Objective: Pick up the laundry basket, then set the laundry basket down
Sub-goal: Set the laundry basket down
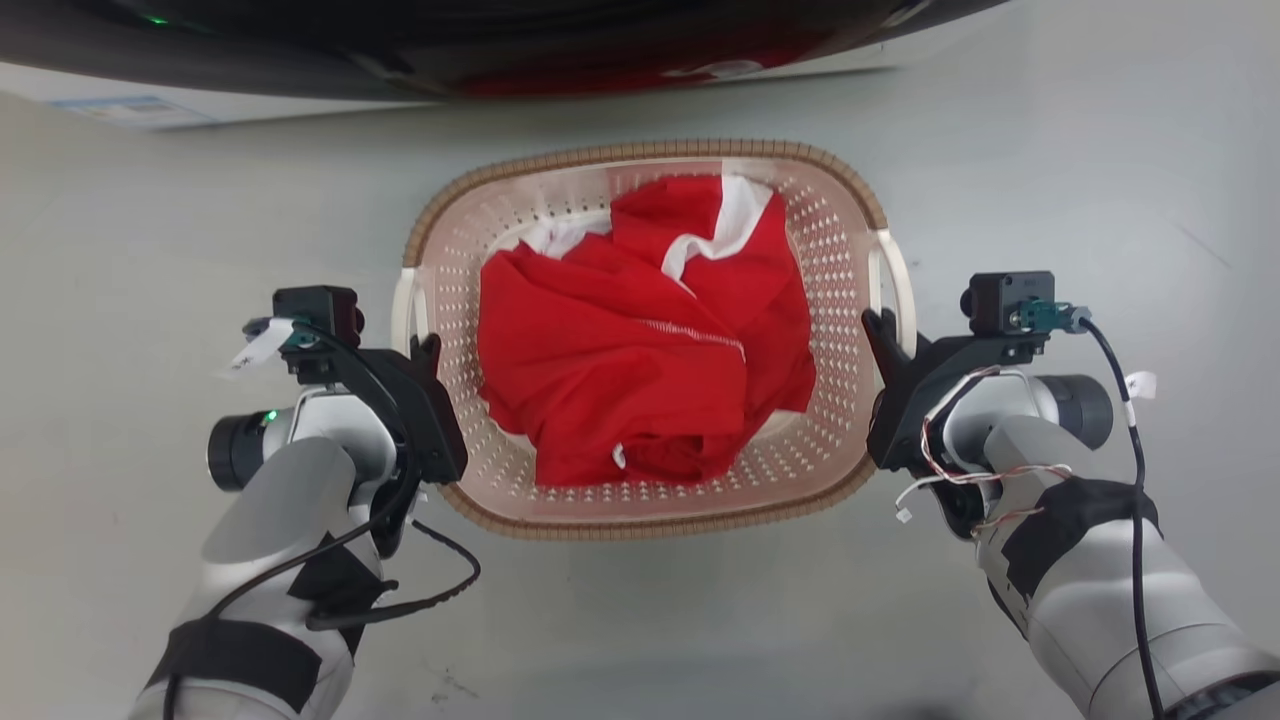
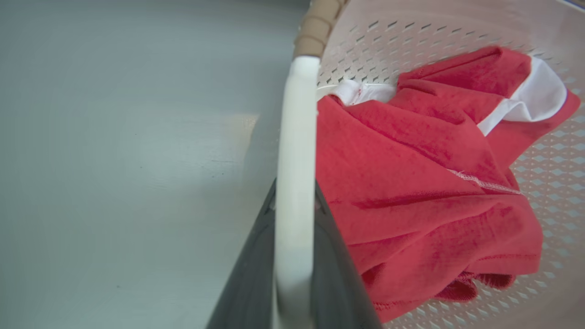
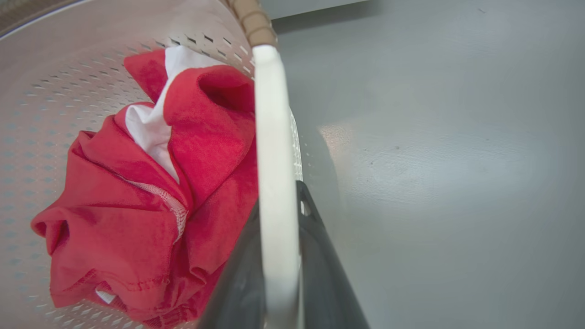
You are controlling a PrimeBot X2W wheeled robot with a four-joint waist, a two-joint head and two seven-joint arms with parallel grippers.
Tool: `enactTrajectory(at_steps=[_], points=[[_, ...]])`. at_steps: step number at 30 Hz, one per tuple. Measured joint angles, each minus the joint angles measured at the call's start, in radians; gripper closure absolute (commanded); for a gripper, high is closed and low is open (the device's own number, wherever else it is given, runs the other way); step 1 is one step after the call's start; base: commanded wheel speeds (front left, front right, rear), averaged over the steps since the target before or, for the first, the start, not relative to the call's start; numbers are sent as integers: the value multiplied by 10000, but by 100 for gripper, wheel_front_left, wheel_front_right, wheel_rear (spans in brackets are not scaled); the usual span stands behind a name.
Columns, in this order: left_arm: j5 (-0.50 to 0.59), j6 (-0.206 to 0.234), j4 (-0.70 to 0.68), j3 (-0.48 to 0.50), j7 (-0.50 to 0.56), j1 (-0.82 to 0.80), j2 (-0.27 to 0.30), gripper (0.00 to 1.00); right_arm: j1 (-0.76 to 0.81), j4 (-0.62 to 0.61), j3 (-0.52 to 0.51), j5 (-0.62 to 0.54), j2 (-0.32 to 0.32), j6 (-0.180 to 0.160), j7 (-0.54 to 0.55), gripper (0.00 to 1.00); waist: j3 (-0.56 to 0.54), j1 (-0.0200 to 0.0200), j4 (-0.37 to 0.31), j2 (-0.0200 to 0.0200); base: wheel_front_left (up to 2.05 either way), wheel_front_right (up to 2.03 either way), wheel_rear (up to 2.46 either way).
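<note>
The laundry basket (image 1: 455, 300) is cream-white with perforated walls and a brown woven-look rim, and it sits centred in the head view with a red and white garment (image 1: 640, 330) crumpled inside. My left gripper (image 1: 425, 350) is shut on the basket's white left loop handle (image 2: 295, 151), which runs up between the two dark fingers (image 2: 333, 274). My right gripper (image 1: 880, 330) is shut on the white right loop handle (image 3: 274, 160) in the same way. Whether the basket rests on the floor or hangs above it cannot be told.
Grey floor (image 1: 1050, 180) surrounds the basket on every side. A dark rounded body with red and white showing in it (image 1: 600, 50) spans the top of the head view, just beyond the basket's far rim.
</note>
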Motion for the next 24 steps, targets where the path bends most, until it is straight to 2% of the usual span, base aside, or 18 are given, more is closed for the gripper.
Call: enactTrajectory(at_steps=[24], points=[[393,130,61,-150,-1544,-933,65,100,-881,157,23,-104,-19,2,-1248,100,1555,-3,29,-4,0,0,0]])
